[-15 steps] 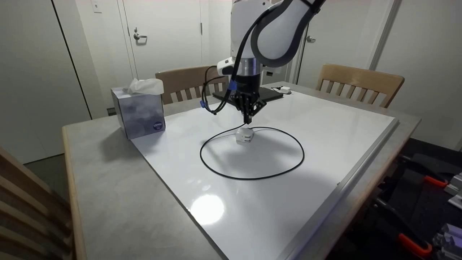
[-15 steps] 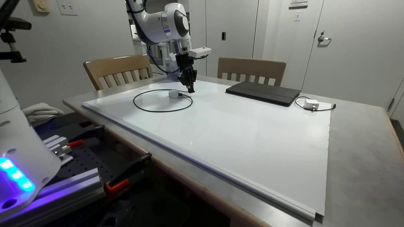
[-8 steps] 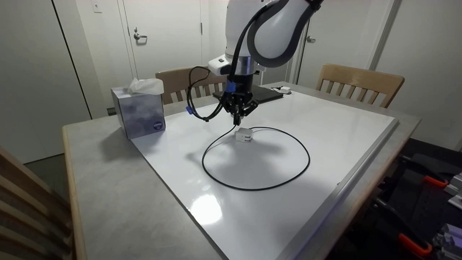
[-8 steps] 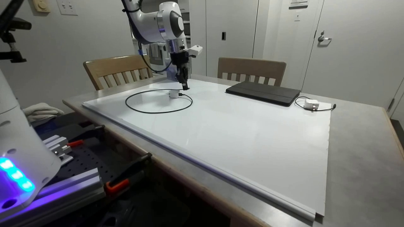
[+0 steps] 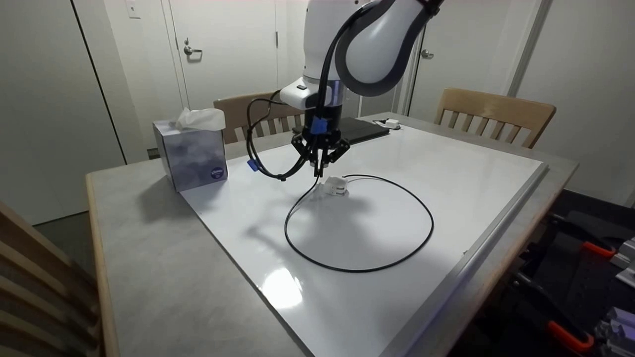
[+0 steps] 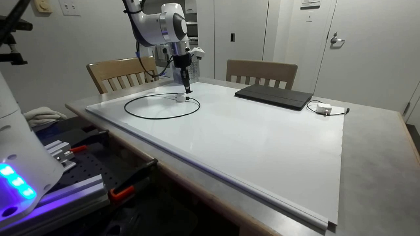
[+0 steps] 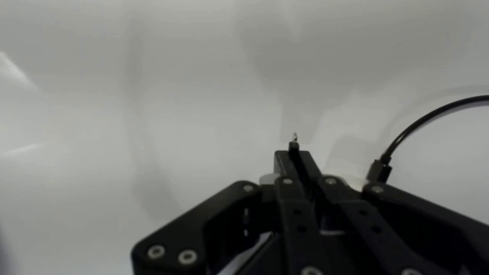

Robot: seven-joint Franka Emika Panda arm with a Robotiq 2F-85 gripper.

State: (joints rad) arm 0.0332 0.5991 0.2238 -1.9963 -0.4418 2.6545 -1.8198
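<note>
Tool [image 7: 297,157] narrow, pinching one end of black cable [image 5: 352,271] | metal tip [image 7: 294,137] not aimed at white charger [image 5: 336,186] | charger just beside and below tool, toward robot-side edge of counter [image 5: 149,277]

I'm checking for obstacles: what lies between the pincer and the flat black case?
The pincer grips a cable end; past that, an exterior view shows bare whiteboard up to the case.

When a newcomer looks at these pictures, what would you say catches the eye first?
Most likely the black cable, looped over the white board with one end pinched in the gripper. Next, perhaps, the blue lights glowing at the lower left of an exterior view.
</note>
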